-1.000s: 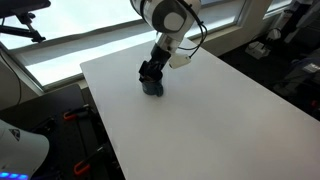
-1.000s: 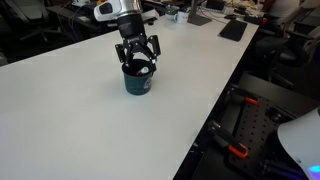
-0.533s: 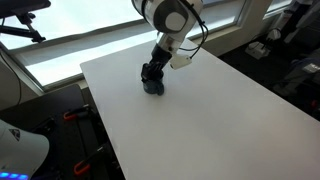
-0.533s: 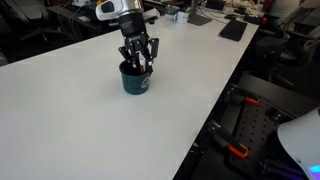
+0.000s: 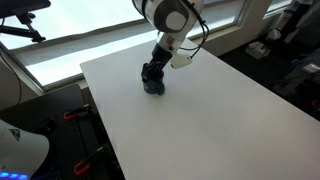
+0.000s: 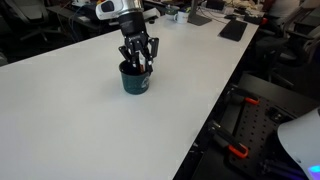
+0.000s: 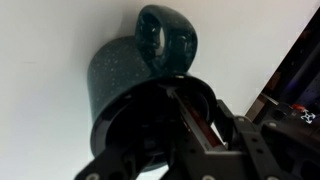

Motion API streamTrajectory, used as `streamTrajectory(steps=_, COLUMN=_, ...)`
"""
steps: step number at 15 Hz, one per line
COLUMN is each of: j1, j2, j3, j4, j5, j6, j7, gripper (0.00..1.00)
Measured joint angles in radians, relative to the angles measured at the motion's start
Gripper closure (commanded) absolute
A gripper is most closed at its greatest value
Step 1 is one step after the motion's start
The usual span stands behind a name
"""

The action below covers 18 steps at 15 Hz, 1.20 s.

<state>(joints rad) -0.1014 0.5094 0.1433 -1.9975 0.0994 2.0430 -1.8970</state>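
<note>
End effector point(image 6: 138, 66) closed on red-and-white item inside mug point(image 6: 134, 82), upright on tabletop point(image 6: 60, 115), well clear of every edge.
Viewed at wrist: speckled wall left, handle point(image 7: 166, 40) above centre, one finger point(image 7: 197, 125) inside the cup right; other finger not distinguished. Recommended: clamped firmly, raised vertically, wrist held level.

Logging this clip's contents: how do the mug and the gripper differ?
The mug is speckled teal and rounded; the gripper is black and angular. The mug stands upright on the table; the gripper points down from above, closed on the item inside the mug. Both are dark.
</note>
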Motion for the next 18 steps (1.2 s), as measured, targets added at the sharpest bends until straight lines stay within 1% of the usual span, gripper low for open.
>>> streamTrajectory(steps=6, j1=0.002, j2=-0.001, j3=-0.001, j4=0.0, j5=0.0, j6=0.001, j7=0.004, gripper=0.87)
streamTrajectory(steps=9, j1=0.006, j2=-0.004, j3=-0.001, j4=-0.002, j5=0.0, j6=0.002, j7=0.029, gripper=0.87)
streamTrajectory(steps=13, j1=0.015, j2=-0.01, j3=-0.001, j4=-0.003, j5=0.004, j6=0.002, j7=0.088, gripper=0.87)
streamTrajectory(steps=18, j1=0.024, j2=-0.022, j3=-0.001, j4=-0.007, j5=0.008, j6=0.0, j7=0.214, gripper=0.87)
